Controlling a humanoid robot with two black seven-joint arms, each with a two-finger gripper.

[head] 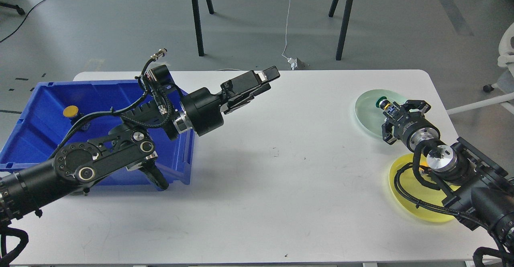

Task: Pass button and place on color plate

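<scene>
bin: glossy blue plastic | table: matt white | plates: translucent, probably plastic

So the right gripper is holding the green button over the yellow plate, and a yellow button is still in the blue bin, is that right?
Not quite. In the head view the right gripper holds the green button over the pale green plate, not the yellow plate. The yellow button does sit in the blue bin.

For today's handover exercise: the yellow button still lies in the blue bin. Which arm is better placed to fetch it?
Probably the left. Its gripper hangs empty beside the blue bin holding the yellow button; the right gripper is across the table at the green plate.
</scene>
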